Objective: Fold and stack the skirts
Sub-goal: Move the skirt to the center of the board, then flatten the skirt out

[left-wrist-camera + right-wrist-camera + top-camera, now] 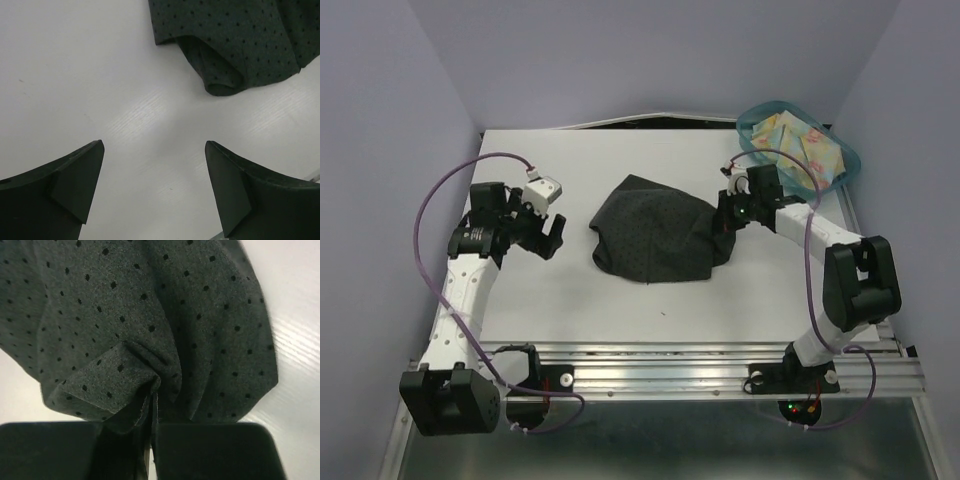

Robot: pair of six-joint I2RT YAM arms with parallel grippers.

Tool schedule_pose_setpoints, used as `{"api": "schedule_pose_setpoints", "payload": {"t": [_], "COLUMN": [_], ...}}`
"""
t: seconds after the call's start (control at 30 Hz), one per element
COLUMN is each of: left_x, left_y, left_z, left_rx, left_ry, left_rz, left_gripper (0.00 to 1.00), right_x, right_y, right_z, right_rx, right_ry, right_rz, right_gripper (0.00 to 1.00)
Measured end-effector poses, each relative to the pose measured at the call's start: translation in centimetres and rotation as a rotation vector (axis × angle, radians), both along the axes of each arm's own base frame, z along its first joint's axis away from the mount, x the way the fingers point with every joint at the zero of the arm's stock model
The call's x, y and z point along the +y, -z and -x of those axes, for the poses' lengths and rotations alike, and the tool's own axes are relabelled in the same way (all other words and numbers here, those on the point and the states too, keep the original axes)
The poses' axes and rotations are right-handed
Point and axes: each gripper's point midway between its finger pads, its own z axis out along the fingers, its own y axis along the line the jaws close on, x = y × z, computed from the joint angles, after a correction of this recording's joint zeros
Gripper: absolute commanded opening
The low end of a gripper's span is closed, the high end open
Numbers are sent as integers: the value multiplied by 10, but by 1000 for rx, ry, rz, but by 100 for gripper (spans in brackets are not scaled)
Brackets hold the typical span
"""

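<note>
The dark charcoal skirt [655, 238], dotted with black, lies crumpled in the middle of the white table [570, 290]. My right gripper [725, 222] is shut on its right edge; in the right wrist view the cloth [150, 330] bunches into the closed jaws [152, 430]. My left gripper [552, 232] is open and empty, just left of the skirt, a small gap away; the left wrist view shows its fingers [75, 175] apart over bare table, with the skirt's edge [235, 45] ahead at upper right. The yellow floral skirt [800, 145] sits in the bin.
A translucent teal bin [843, 172] stands at the table's far right corner, just behind my right arm. Purple cables loop beside both arms. Lilac walls close in the table on the left, back and right.
</note>
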Motion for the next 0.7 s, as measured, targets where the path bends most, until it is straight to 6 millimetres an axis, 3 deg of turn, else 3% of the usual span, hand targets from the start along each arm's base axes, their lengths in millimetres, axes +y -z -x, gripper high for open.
{"api": "schedule_pose_setpoints", "payload": {"t": [0.1,0.17,0.2,0.23,0.27,0.33,0.43,0.5,0.57,0.7], "left_x": [-13,-22,-28,-36,-40,-51,-58,-62,-64,-74], "left_y": [26,36,41,48,52,66,76,81,89,103], "left_z": [12,15,17,19,20,26,27,20,13,6], "left_rx": [61,81,95,105,111,142,172,185,211,269], "left_ry": [71,115,141,172,186,227,247,221,198,165], "left_rz": [-42,-59,-66,-76,-84,-104,-106,-82,-63,-2], "left_gripper": [89,88,88,87,87,86,79,72,69,64], "right_x": [-7,-12,-16,-21,-24,-35,-49,-61,-64,-54], "right_y": [11,13,14,13,12,7,-3,-16,-26,-51], "right_z": [3,2,0,-5,-8,-15,-15,-9,-2,28], "right_rx": [23,30,39,49,45,43,29,24,27,45], "right_ry": [15,30,44,65,73,110,139,162,166,110], "right_rz": [43,71,96,129,147,209,278,329,341,265], "right_gripper": [12,28,38,64,77,93,93,85,84,81]}}
